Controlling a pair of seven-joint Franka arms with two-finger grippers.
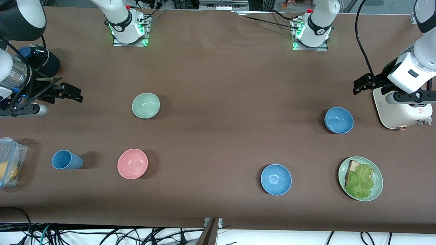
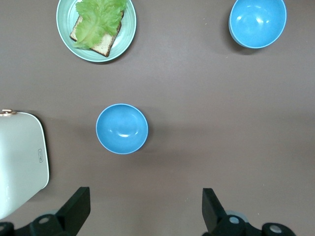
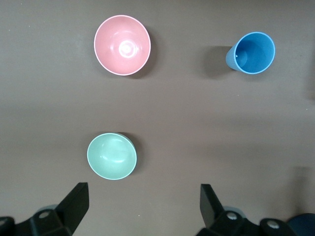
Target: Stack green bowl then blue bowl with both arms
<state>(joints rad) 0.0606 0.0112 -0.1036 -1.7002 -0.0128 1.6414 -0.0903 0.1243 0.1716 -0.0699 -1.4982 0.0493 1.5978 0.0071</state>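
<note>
The green bowl (image 1: 145,105) stands upright toward the right arm's end of the table; it also shows in the right wrist view (image 3: 111,156). One blue bowl (image 1: 338,120) stands beside a white appliance; it also shows in the left wrist view (image 2: 122,129). A second blue bowl (image 1: 276,179) stands nearer the front camera and shows in the left wrist view as well (image 2: 257,22). My right gripper (image 1: 73,93) is open and empty, up over the table at the right arm's end (image 3: 144,204). My left gripper (image 1: 361,85) is open and empty, up beside the appliance (image 2: 146,206).
A pink bowl (image 1: 132,163) and a blue cup (image 1: 66,160) stand nearer the front camera than the green bowl. A green plate (image 1: 377,190) holds bread and lettuce. The white appliance (image 1: 402,109) stands at the left arm's end. A clear lidded box (image 1: 8,161) sits at the right arm's end.
</note>
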